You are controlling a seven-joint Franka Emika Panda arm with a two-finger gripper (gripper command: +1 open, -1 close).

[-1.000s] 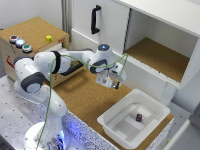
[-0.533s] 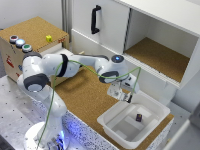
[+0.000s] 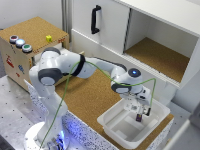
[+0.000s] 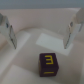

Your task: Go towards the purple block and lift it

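The bench (image 3: 95, 95) is brown and looks rough, like cork. A white cupboard (image 3: 150, 35) stands behind it, with a black handle (image 3: 95, 19) on its smooth door and 1 open shelf lined with the same brown stuff. A cork-topped box (image 3: 30, 42) sits at the exterior view's left, with round buttons on it and a small yellow cube (image 3: 49, 38).

The robot arm (image 3: 75, 70) is white, round and shiny, and it reaches across the bench. A thin green cable (image 3: 95, 75) runs along it.

The white tray (image 3: 112, 122) is smooth plastic with low walls and round corners. It sits at the bench's front edge, toward the exterior view's right.

The gripper (image 3: 141, 108) hangs over the tray. Its jaws are open, with nothing between them. In the wrist view the 2 fingers (image 4: 8, 30) look flat, pale and hard, and they stand well apart.

The purple block (image 3: 138, 118) lies on the tray floor, just below the jaws. It is a tiny dark cube with sharp corners, and 2 faces have yellow marks (image 4: 49, 60).

I think the first part, going to the block, is nearly done. The jaws are not touching the block yet. Going down, squeezing it and lifting it are all left to do.
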